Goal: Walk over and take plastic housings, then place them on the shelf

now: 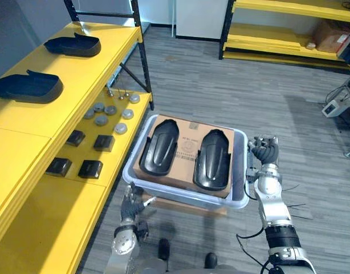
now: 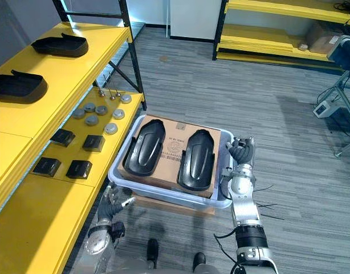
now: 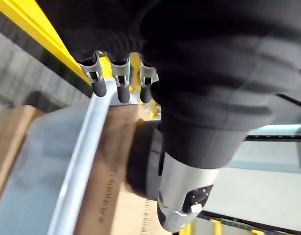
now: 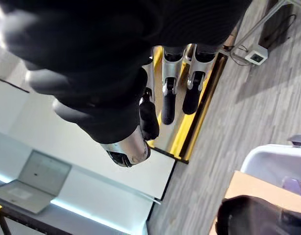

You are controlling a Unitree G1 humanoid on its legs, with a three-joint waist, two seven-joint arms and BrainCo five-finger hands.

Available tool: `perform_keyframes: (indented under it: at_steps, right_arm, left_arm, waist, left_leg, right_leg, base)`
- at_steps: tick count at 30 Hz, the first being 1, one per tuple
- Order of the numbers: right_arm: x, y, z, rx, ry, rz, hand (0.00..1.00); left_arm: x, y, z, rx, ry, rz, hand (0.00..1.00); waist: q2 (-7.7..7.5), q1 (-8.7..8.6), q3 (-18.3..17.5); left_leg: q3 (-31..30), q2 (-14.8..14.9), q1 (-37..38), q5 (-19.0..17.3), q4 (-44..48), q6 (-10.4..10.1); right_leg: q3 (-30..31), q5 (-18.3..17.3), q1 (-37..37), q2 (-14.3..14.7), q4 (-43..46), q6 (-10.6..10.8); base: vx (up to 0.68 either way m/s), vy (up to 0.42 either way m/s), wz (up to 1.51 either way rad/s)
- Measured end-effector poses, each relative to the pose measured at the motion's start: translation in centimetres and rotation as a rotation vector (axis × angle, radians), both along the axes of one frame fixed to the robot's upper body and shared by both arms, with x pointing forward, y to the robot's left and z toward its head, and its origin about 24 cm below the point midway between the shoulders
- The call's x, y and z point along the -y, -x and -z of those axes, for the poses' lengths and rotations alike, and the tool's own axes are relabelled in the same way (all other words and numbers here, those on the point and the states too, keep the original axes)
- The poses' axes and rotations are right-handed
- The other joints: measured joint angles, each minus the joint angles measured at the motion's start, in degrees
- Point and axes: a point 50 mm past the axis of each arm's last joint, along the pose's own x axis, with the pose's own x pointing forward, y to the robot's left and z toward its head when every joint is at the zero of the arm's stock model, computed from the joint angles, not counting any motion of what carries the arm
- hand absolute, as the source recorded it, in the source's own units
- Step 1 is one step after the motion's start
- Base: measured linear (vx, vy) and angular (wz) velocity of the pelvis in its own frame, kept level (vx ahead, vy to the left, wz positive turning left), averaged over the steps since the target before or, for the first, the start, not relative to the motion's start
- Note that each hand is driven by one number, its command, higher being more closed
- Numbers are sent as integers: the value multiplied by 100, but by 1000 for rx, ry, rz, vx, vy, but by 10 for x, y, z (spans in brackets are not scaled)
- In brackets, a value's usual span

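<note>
Two black plastic housings (image 1: 159, 146) (image 1: 213, 160) lie side by side on a cardboard box (image 1: 186, 149) in a pale bin (image 1: 242, 168) on another box in front of me. Two more black housings (image 1: 73, 45) (image 1: 28, 87) rest on top of the yellow shelf (image 1: 27, 123) at the left. My left hand (image 1: 131, 204) is at the bin's near left corner, its fingers (image 3: 122, 83) relaxed close to the rim and holding nothing. My right hand (image 1: 266, 151) hangs just outside the bin's right wall, fingers (image 4: 170, 98) loose and empty.
The shelf's lower level carries small black blocks (image 1: 90, 168) and several grey discs (image 1: 110, 110). Its black upright post (image 1: 142, 57) stands close to the bin's far left corner. Another yellow rack (image 1: 289, 40) with a cardboard box (image 1: 330, 35) lines the far wall across grey floor.
</note>
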Motion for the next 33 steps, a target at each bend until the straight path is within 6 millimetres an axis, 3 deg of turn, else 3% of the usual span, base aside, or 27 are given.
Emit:
perform_keyframes:
  at_steps: [4, 8, 11, 16, 21, 25, 26, 33]
  right_arm:
    - [2, 1, 14, -68, 21, 8, 0]
    - [6, 3, 41, -214, 17, 31, 0]
    - [9, -4, 50, -285, 23, 45, 0]
    - [8, -34, 41, -326, 10, 87, 0]
    - [11, -46, 34, -353, -21, 135, 0]
    - [13, -55, 26, -350, -70, 185, 0]
    - [13, -55, 25, -347, -72, 189, 100]
    - [21, -61, 12, -296, -98, 244, 100]
  left_arm:
    - [-2, 16, 17, -102, -2, -8, 0]
    - [-2, 28, 30, -182, 5, 3, 0]
    - [-3, 33, 37, -223, 3, 2, 0]
    - [-2, 24, 41, -241, -3, 12, 0]
    - [-1, 13, 40, -231, -12, 22, 0]
    - [1, 4, 38, -221, -24, 28, 0]
    - [2, 4, 39, -221, -25, 32, 0]
    - [3, -1, 38, -223, -42, 45, 0]
  waist:
    - [0, 9, 0]
    - [3, 45, 2]
    - [29, 134, 30]
    - [192, 161, 344]
    - [256, 292, 604]
    - [277, 291, 897]
    - [279, 290, 912]
    - [275, 280, 1037]
  left_leg:
    - [-34, -12, -68, 0, -1, 0]
    - [-132, -23, -215, 24, 0, 29]
    - [-171, -39, -331, 63, 1, 15]
    - [-299, -92, -474, 94, 0, 11]
    - [-337, -105, -677, 138, 23, 23]
    - [-470, -113, -788, 169, 30, 8]
    - [-472, -114, -794, 169, 30, 8]
    - [-474, -122, -876, 197, 0, 13]
  right_leg:
    - [-46, -1, -15, 0, -60, 3]
    - [-146, -1, -107, 10, -78, 2]
    - [-187, 0, -206, 10, -80, 2]
    - [-311, 0, -286, -8, -81, 2]
    - [-372, 1, -463, -12, -73, 1]
    - [-525, 0, -503, -28, -74, 1]
    - [-527, 0, -509, -31, -74, 1]
    - [-543, -1, -601, -50, -30, 2]
  base:
    - [8, -3, 6]
    - [22, -11, 11]
    - [31, -14, 7]
    - [7, 5, 14]
    - [13, -2, 8]
    - [16, -12, 15]
    - [-5, -3, 7]
    - [-9, 0, 0]
